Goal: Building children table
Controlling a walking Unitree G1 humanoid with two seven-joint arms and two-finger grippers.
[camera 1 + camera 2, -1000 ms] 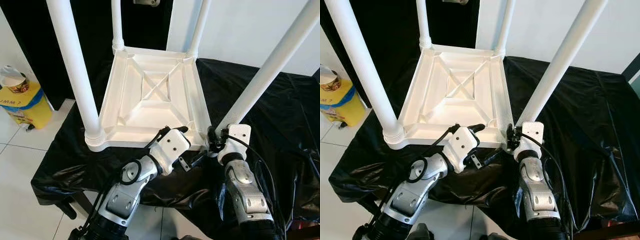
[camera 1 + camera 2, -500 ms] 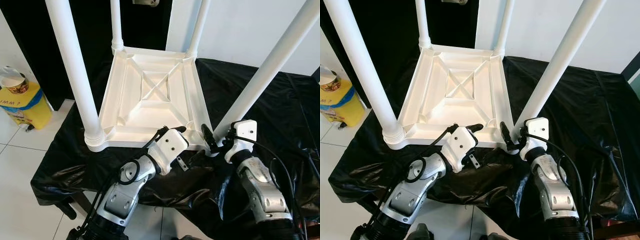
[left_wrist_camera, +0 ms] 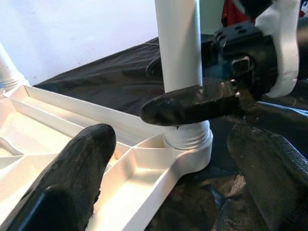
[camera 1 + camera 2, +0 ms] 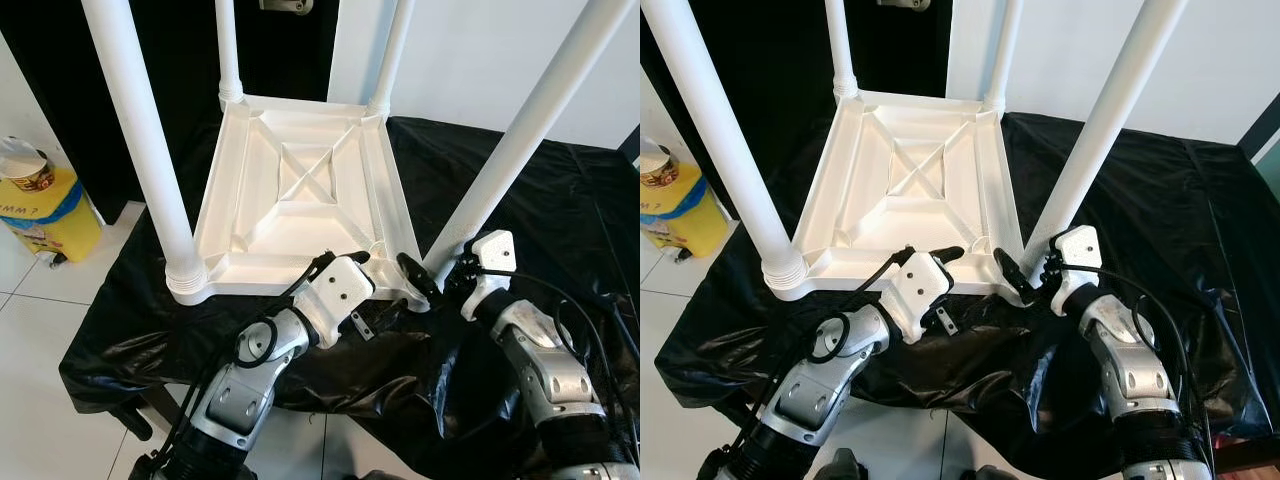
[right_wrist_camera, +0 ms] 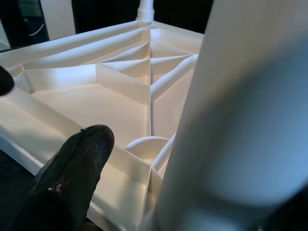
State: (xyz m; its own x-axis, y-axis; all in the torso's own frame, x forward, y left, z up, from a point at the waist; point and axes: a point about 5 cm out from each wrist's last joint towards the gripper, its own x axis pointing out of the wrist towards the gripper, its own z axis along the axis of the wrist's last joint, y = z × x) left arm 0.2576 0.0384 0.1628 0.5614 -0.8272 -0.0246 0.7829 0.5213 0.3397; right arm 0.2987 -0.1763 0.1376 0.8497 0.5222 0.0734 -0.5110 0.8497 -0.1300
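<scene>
Your white table top [image 4: 300,200] reads as moulded plastic: smooth, faintly satin, soft highlights on the ribs. The near right leg [image 4: 510,150] looks like the same white plastic, smooth along the tube and ridged at the collar where it meets the corner. The black sheet [image 4: 560,220] under it looks like thin plastic film, glossy, heavily creased. Note the silver arm casings, metallic with a brushed sheen. The left gripper [image 3: 159,159] has matt black fingers [image 3: 77,168] with a fine rough texture; the right gripper [image 4: 1025,275] housing is glossy white plastic. The yellow bin [image 4: 50,215] looks smooth, slightly shiny plastic.
</scene>
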